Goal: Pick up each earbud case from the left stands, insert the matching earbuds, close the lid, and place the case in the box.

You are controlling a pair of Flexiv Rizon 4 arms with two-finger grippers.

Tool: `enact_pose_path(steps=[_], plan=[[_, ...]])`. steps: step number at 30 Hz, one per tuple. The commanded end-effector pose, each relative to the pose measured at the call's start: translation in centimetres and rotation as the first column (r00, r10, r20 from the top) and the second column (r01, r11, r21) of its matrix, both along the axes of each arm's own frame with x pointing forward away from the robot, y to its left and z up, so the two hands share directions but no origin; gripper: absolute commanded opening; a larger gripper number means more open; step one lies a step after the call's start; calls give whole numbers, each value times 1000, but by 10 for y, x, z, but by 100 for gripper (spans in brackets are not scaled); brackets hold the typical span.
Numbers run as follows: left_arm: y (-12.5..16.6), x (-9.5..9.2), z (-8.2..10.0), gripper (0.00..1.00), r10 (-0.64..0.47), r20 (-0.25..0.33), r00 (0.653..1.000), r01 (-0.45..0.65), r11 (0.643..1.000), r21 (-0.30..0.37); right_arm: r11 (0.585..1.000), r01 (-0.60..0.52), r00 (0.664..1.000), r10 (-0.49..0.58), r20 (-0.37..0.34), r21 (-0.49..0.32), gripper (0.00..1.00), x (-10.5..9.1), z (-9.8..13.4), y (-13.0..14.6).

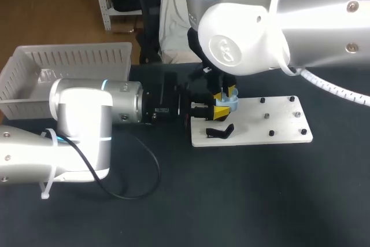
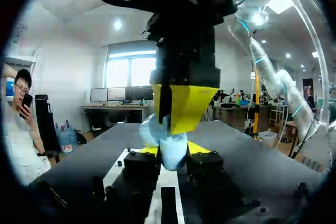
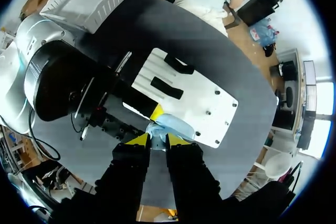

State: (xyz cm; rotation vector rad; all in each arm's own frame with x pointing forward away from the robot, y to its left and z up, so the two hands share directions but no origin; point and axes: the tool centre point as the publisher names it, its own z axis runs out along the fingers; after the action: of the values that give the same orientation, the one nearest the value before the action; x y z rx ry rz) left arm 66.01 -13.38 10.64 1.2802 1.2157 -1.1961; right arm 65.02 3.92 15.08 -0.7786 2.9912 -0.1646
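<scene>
Head view takes in the dark counter [image 1: 260,201], with my left arm [image 1: 81,120] filling the left of the frame and my right arm [image 1: 248,33] coming in from the upper right. The white slatted box [image 1: 69,56] sits in the upper left, well apart from the white plate [image 1: 277,125] right of centre. That plate carries a black stand [image 1: 219,132] at its left end. Both tools meet above that end, near the frame's centre, at the pale blue earbud case [image 1: 230,102]. In the left wrist view the left tool [image 2: 176,151] looks clenched on the case from two sides, holding it off the plate. The right tool [image 3: 157,140] comes onto the case from above, and I cannot tell whether it grips anything. I judge that the case is off its stand and the step in hand is work at the case itself: seating an earbud or shutting the lid, though which one is hidden. The next move calls for a steady hold by the left tool, a straight press from above, and a carry to the box once the lid is down.
</scene>
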Motion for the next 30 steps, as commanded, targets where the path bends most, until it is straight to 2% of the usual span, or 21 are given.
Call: enact_pose_path(steps=[1, 3, 6, 12, 14, 15, 19, 24, 30], plan=[[0, -1, 1, 0, 0, 0, 1000, 0, 1000, 2, 1000, 0, 1000, 0, 0, -4, 40, 2, 0, 0], [0, -1, 1, 0, 0, 0, 1000, 0, 1000, 2, 1000, -1, 1000, 1, 2, -3, 47, 1, 2, 0], [0, -1, 1, 0, 0, 0, 1000, 0, 1000, 2, 1000, -4, 1000, 4, 8, -3, 72, -2, 5, -1], [0, -1, 1, 0, 0, 0, 1000, 0, 1000, 2, 1000, 19, 999, -20, 39, 19, 86, -2, 20, -10], [0, -1, 1, 0, 0, 0, 1000, 0, 1000, 2, 997, 68, 996, -71, 59, 44, 98, 6, 26, -17], [0, -1, 1, 0, 0, 0, 1000, 0, 1000, 2, 993, 99, 992, -102, 71, 58, 100, 10, 29, -21], [0, -1, 1, 0, 0, 0, 1000, 0, 1000, 2, 968, 217, 968, -230, 99, 127, 100, 30, 35, -36], [0, -1, 1, 0, 0, 0, 1000, 0, 1000, 2, 944, 302, 944, -316, 98, 133, 100, 53, 29, -48], [0, -1, 1, 0, 0, 0, 1000, 0, 1000, 2, 932, 346, 933, -354, 66, 109, 100, 68, 13, -57]])
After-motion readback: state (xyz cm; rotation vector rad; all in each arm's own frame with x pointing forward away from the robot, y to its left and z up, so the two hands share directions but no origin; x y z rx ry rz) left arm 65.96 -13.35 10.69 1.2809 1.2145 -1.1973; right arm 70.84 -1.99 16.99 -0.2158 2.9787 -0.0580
